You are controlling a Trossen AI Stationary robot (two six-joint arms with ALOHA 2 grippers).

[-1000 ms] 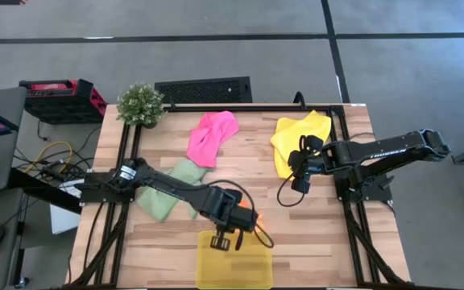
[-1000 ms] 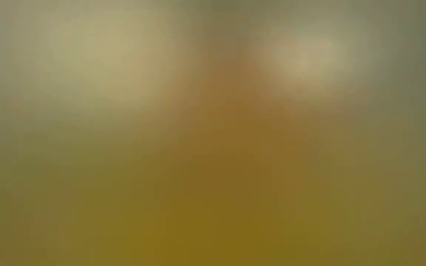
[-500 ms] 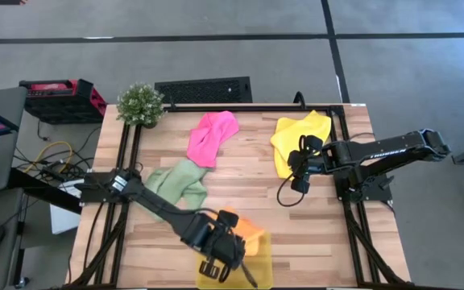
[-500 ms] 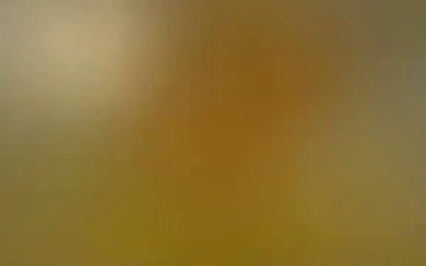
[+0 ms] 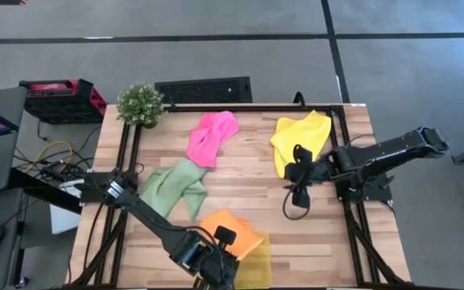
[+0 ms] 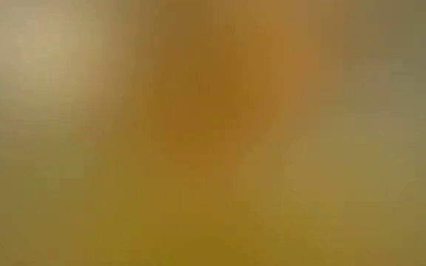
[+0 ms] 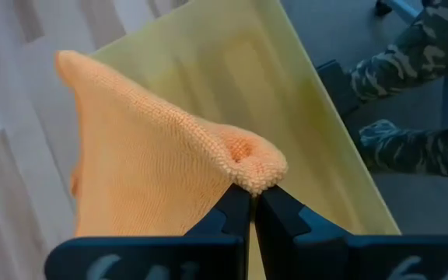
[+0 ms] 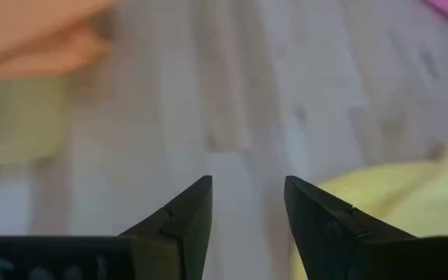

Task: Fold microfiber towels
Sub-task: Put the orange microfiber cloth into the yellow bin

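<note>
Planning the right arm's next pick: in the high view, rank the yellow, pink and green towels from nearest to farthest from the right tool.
From the right tool:
1. Yellow towel, right beside it, table's far right.
2. Pink towel, far middle.
3. Green towel, left side.

— What rests on your light wooden slatted table?

— You have a crumpled hot pink microfiber towel, a bright yellow one, a pale green one, plus a translucent yellow plastic tray (orange towel draped partly over it).
</note>
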